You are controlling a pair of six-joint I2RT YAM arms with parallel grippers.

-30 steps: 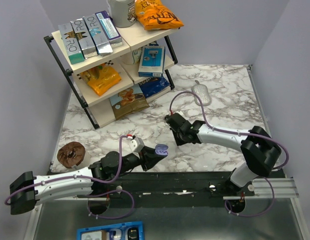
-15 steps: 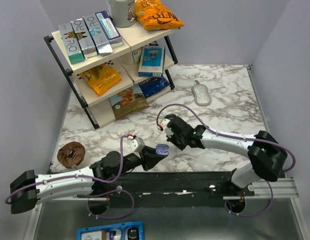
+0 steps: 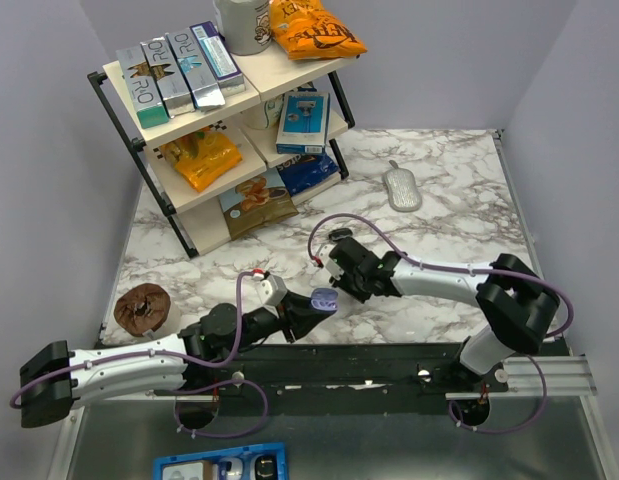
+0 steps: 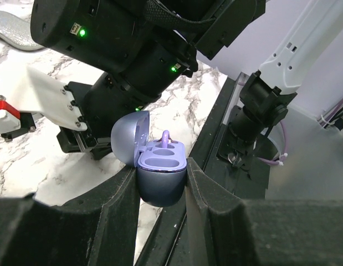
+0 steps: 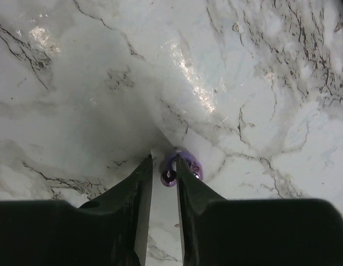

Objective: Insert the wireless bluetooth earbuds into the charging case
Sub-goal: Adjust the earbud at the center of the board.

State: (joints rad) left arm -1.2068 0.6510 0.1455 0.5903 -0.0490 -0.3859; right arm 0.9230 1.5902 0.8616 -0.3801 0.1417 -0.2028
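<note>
My left gripper (image 4: 160, 172) is shut on the lavender charging case (image 4: 160, 191), holding it by its body with the lid swung open to the left. The stem of one purple earbud (image 4: 165, 138) stands up from the far socket, and the near socket is empty. In the top view the case (image 3: 323, 299) hangs just above the table's near edge. My right gripper (image 5: 163, 160) points down at the marble with its jaws a little apart. A second translucent purple earbud (image 5: 182, 166) lies at the tip of its right finger, partly behind it. From above, that gripper (image 3: 341, 268) sits just beyond the case.
A black-framed shelf rack (image 3: 189, 120) with boxes and snack bags fills the back left. A grey oval object (image 3: 401, 188) lies at the back right. A brown roll (image 3: 142, 310) sits at the left edge. A blue tray (image 3: 221, 465) lies below the arm bases.
My right arm has turned its gripper, and its jaws have parted from shut. My left gripper has kept the case still.
</note>
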